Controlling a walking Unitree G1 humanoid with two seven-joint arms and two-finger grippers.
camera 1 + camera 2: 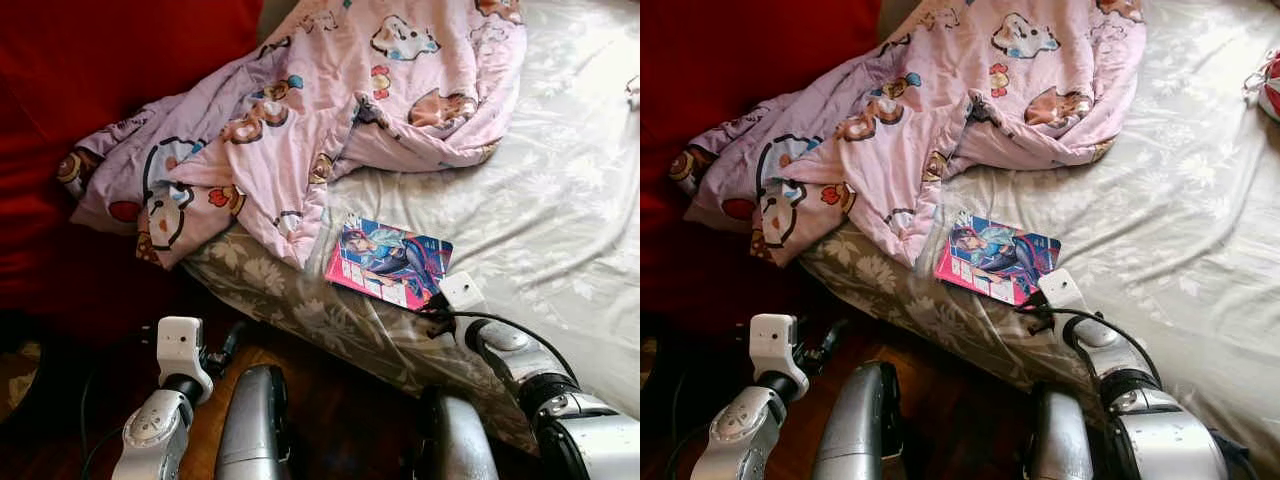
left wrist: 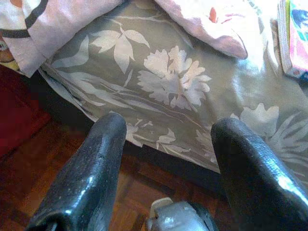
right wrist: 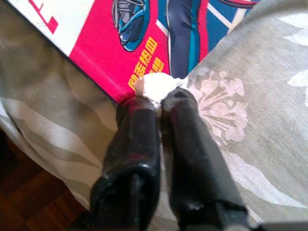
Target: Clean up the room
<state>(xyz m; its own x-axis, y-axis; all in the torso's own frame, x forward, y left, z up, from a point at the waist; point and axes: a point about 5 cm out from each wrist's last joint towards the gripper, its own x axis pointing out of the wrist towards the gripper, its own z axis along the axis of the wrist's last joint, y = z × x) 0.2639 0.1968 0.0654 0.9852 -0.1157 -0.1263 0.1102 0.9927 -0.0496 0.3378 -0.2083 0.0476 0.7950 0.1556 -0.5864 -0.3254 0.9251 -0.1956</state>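
Cotton bedding covers the bed (image 1: 560, 230): a grey-beige sheet printed with pale leaves and flowers, creased and draped over the mattress edge, and a rumpled pink quilt (image 1: 300, 110) with cartoon figures heaped toward the red wall side. Near the bed's front edge, just beside the quilt's lower fold, lies a glossy flat book (image 1: 388, 262), rectangular, with a pink-red border and a drawn figure in blue; yellow Chinese characters run along its cover in the right wrist view, too skewed to read surely. The right gripper (image 3: 161, 103) sits at the book's near corner, its two black fingers pressed almost together on a small white crumpled wad (image 3: 155, 86), paper or tissue by the look, which touches the book's edge. The left gripper (image 2: 166, 144) hangs low before the bed's side over dark wooden parquet floor (image 2: 43, 163), its rough black fingers spread wide and holding nothing.
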